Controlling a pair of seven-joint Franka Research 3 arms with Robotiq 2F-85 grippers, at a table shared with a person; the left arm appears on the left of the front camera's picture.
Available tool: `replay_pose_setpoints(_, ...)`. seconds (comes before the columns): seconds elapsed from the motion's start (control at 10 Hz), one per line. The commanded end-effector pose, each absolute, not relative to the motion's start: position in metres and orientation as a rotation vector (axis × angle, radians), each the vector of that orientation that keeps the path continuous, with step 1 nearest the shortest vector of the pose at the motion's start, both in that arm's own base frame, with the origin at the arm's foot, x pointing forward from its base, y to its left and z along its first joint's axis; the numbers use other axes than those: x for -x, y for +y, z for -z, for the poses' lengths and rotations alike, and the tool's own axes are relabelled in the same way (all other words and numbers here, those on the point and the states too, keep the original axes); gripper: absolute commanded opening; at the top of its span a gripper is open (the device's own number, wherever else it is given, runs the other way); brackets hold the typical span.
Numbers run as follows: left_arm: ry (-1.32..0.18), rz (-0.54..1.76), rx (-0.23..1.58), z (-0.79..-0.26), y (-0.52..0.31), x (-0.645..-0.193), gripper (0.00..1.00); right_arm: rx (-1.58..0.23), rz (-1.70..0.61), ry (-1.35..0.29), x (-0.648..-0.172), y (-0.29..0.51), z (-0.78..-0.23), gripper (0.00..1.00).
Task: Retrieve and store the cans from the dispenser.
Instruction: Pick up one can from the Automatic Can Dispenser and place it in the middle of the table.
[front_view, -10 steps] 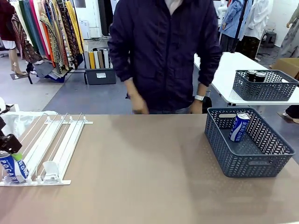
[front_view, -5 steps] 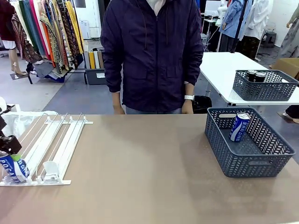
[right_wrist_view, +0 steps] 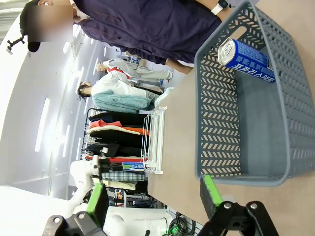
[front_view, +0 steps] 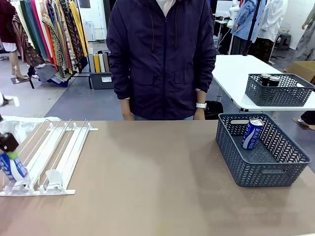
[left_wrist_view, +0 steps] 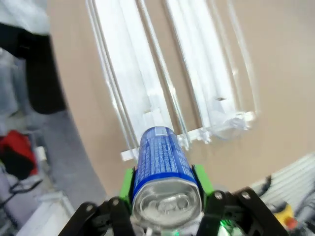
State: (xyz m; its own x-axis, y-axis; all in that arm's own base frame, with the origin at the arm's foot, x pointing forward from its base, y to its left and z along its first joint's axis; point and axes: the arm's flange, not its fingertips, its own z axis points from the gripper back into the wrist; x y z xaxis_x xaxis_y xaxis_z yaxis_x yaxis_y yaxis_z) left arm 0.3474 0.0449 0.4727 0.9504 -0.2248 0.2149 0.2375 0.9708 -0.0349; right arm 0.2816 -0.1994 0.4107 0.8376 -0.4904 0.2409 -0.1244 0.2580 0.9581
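A blue-and-white can hangs just above the front lip of the white dispenser at the table's far left, with my left gripper shut on it. The left wrist view looks down the can, silver top towards the camera, between the green pads, above the dispenser's rails. Another blue-and-white can lies tilted in the dark grey basket on the right. My right gripper is open and holds nothing, some way short of that basket and its can.
A person in a dark jacket stands at the table's far edge with both arms hanging down. A second grey basket holding black cans sits on a white table behind. The brown tabletop between dispenser and basket is bare.
My left gripper has closed on the can and lifted it a little from the dispenser's front end. The person has straightened up and dropped the hands to the sides.
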Motion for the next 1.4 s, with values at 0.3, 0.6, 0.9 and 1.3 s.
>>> replay_pose_setpoints(0.3, -0.501, 0.315, 0.005, -0.625, 0.035, -0.326, 0.00, -1.309, 0.265, -0.560, -0.280, -0.200, -0.415, 1.00)
replay_pose_setpoints(0.6, -0.506, 0.308, 0.001, -0.640, 0.031, -0.320, 0.00, -1.309, 0.265, -0.560, -0.280, -0.200, -0.415, 1.00)
replay_pose_setpoints(0.9, -0.506, 0.308, 0.001, -0.640, 0.031, -0.320, 0.00, -1.309, 0.265, -0.560, -0.280, -0.200, -0.415, 1.00)
replay_pose_setpoints(1.3, -0.421, 0.559, 0.089, -0.603, -0.088, -0.381, 0.00, -1.309, 0.265, -0.560, -0.280, -0.200, -0.415, 1.00)
